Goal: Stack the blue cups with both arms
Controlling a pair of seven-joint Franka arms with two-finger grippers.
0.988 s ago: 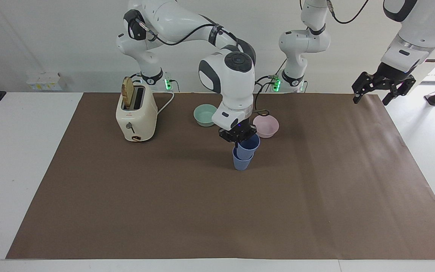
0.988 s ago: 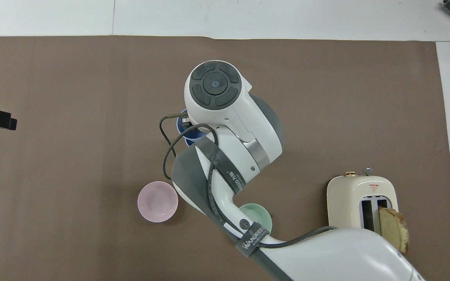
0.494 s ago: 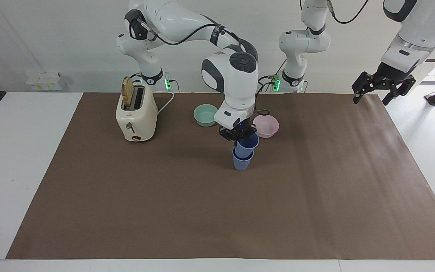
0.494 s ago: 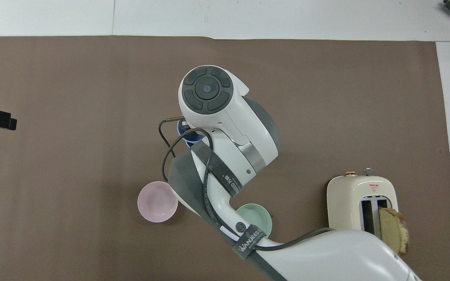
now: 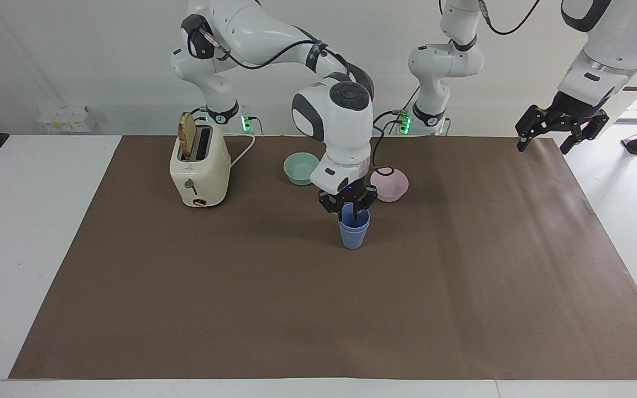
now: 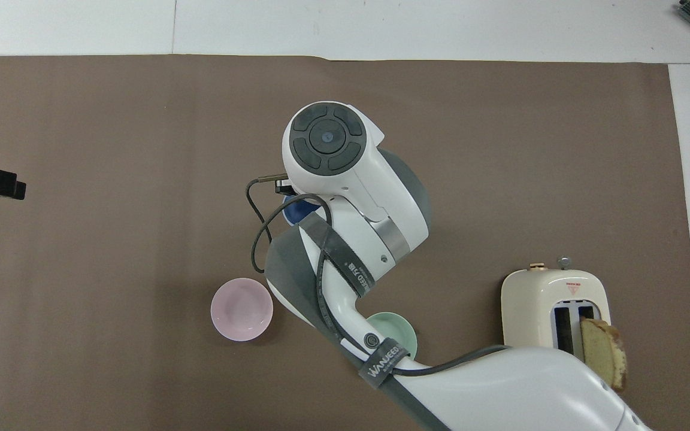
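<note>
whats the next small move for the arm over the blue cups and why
Probably lift the right gripper straight up. The blue cups look nested into one stack on the mat, and its fingers look spread, one reaching into the top cup. A straight rise should avoid tipping them. The left gripper waits over the mat's edge.

My right end effector (image 5: 348, 209) has let go: its fingers, closed on the upper blue cup's rim earlier, now stand spread. That cup has dropped fully into the lower one, giving one nested stack (image 5: 354, 232).
</note>
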